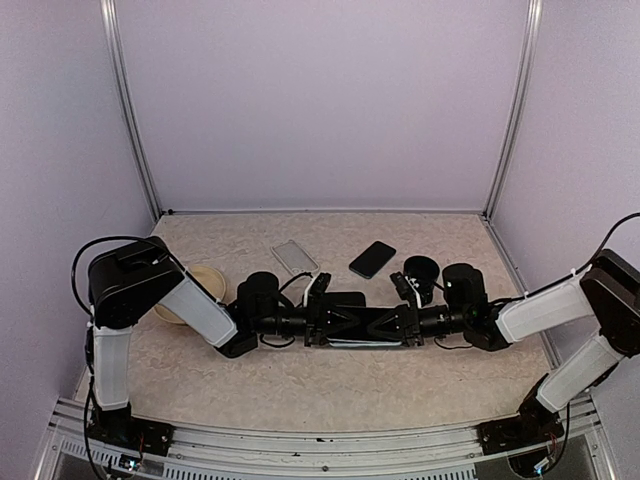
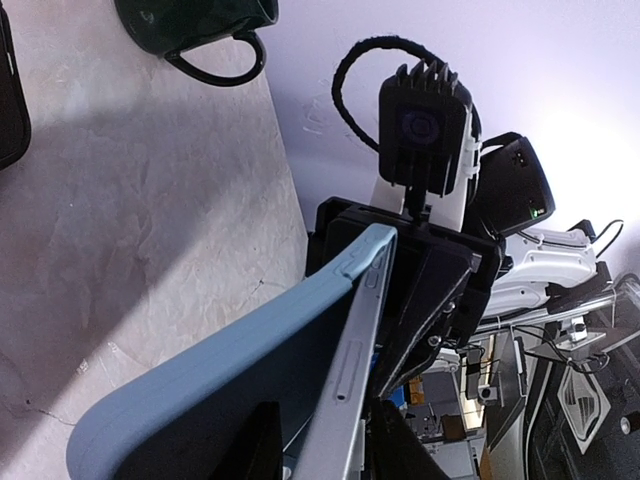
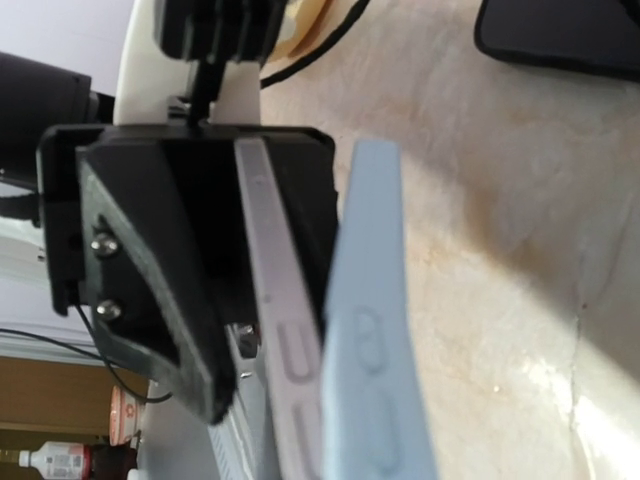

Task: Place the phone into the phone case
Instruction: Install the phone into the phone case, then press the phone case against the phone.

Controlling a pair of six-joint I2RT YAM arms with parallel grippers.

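Observation:
Low over the table's middle, a silver-edged phone (image 2: 350,350) and a light blue phone case (image 2: 220,370) hang between my two grippers. One end of the phone sits against the case and the other stands out of it, leaving a dark wedge between them. My left gripper (image 2: 325,445) straddles only the phone with its jaws a little apart, and a thin gap shows beside the phone. My right gripper (image 1: 397,322) faces it from the other end. The right wrist view shows the phone (image 3: 275,270) beside the case (image 3: 370,300), but its own fingers are hidden there.
A black phone (image 1: 372,259) and a pale flat slab (image 1: 294,257) lie behind the grippers. A dark mug (image 1: 420,275) stands at right close to the right wrist, and a beige bowl (image 1: 200,290) at left by the left forearm. Walls enclose the table.

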